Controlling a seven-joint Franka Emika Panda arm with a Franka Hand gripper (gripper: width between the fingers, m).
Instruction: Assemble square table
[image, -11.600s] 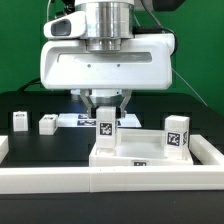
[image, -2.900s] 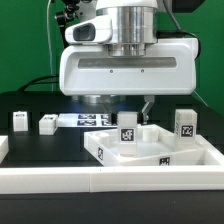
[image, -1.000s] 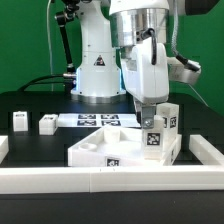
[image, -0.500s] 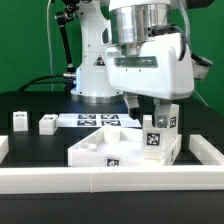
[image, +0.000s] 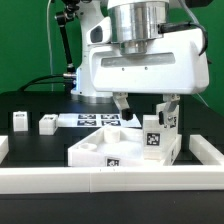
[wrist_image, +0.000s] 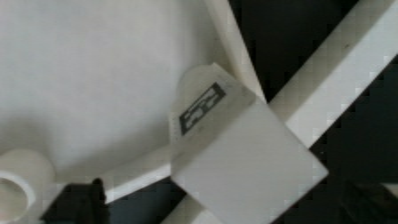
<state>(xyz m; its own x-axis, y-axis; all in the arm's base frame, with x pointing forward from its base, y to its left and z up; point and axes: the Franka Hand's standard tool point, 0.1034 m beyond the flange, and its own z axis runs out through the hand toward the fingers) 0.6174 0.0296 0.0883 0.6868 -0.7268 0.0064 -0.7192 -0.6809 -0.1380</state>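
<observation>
End effector (image: 145, 112) rotated, fingers now apart above recessed white square top (image: 90, 152).

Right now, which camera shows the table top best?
The exterior view: the table top appears almost whole, with a tag on its edge. The wrist view shows only part of its white face, too close to judge its shape.

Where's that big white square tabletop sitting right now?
In the exterior view, the square tabletop lies low and slightly right of centre, beside the long white rail in front, beneath the open fingers.
</observation>
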